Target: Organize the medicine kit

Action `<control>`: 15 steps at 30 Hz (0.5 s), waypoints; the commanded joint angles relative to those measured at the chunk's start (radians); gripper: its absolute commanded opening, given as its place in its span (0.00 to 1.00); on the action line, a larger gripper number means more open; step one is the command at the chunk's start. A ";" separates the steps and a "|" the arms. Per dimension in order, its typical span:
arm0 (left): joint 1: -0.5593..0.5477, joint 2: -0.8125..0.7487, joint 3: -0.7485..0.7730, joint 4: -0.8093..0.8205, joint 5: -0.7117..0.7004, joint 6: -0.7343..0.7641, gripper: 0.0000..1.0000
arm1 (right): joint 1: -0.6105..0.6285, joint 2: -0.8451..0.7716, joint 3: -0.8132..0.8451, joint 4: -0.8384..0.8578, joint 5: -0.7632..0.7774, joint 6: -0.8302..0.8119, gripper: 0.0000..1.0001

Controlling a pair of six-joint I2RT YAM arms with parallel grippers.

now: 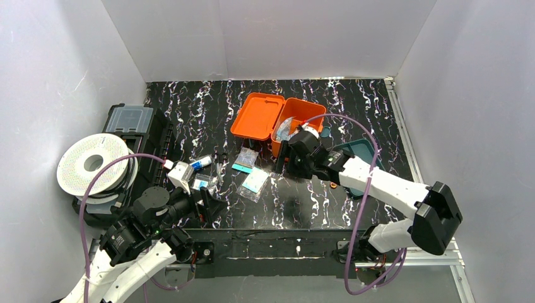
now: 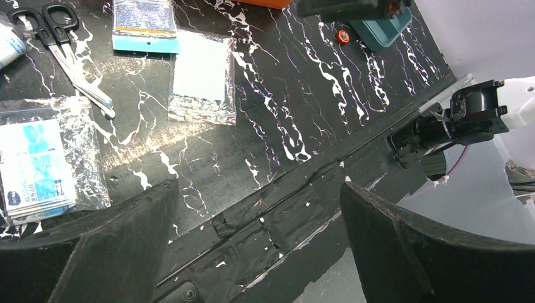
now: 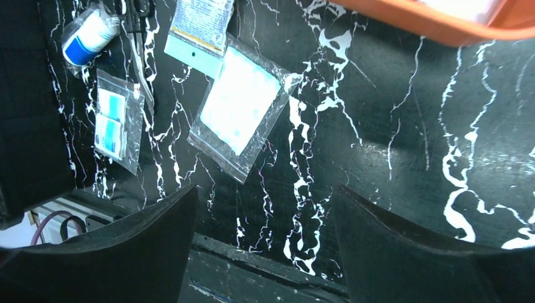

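Observation:
The orange medicine kit (image 1: 301, 113) stands open at the back centre, its lid (image 1: 255, 117) laid flat to the left and a clear bag inside. Its edge shows in the right wrist view (image 3: 441, 22). My right gripper (image 1: 284, 159) is open and empty, just in front of the kit's near left corner (image 3: 265, 221). My left gripper (image 1: 211, 205) is open and empty above the table's front edge (image 2: 258, 214). Loose on the table lie a clear bag with a white pad (image 1: 255, 183) (image 3: 243, 104) (image 2: 203, 76), a blue-edged packet (image 1: 245, 159), scissors (image 2: 63, 38), a blue-and-white roll (image 1: 202, 163) and a bag of plasters (image 2: 38, 170).
A dark teal tray (image 1: 359, 151) lies under my right arm, with a small orange cap (image 1: 333, 185) near it. A black case with a clear lid (image 1: 129, 120) and a white spool (image 1: 94, 164) stand at the left. White walls close in the table.

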 commanded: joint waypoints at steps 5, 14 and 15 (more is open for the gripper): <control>-0.001 0.010 -0.001 -0.005 -0.022 -0.001 0.99 | 0.076 0.114 -0.006 0.119 0.021 0.101 0.84; 0.000 -0.001 -0.001 -0.005 -0.025 -0.001 1.00 | 0.130 0.294 0.143 0.118 0.076 0.104 0.85; 0.000 -0.001 -0.001 -0.006 -0.025 -0.001 1.00 | 0.132 0.309 0.151 0.119 0.078 0.108 0.85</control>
